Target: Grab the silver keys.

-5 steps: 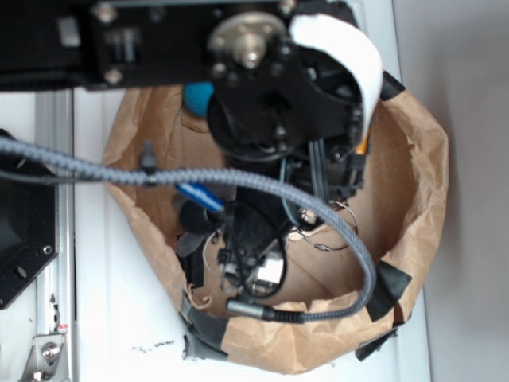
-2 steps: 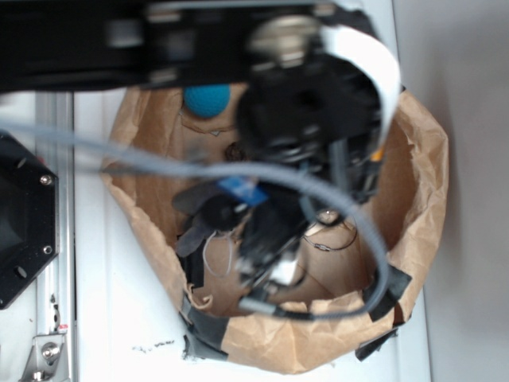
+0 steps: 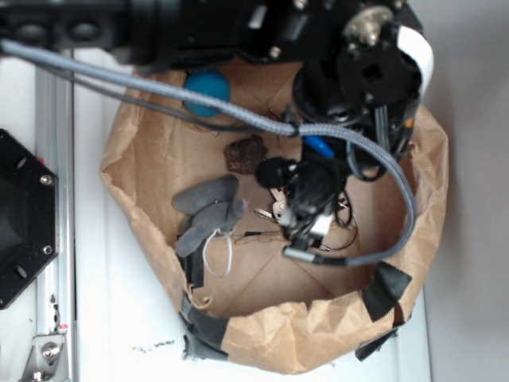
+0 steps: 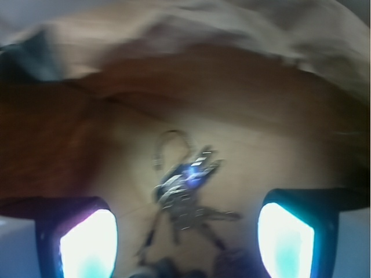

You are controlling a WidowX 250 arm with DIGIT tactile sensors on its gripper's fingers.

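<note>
Arm reaching down from above, hand (image 4: 185, 231) pointed downward, fingers (image 4: 87, 243) spread wide apart

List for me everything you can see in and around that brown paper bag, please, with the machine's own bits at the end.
paper bag: one, brown, rolled open on the white table, black tape on its rim
silver keys: one bunch, shiny silver, on the bag floor between the open pincer's fingers in the wrist view
brown lump: one, rock-like, bag floor, upper middle
grey plush toy: one, grey with a white loop, left part of the bag floor
blue ball: one, teal-blue, top of the bag, partly under the arm
table: one, white, under the bag
pincer: one, open, fingers glowing pale, just above the keys
robot arm: one, black, with a grey braided cable, over the bag's right side
</note>
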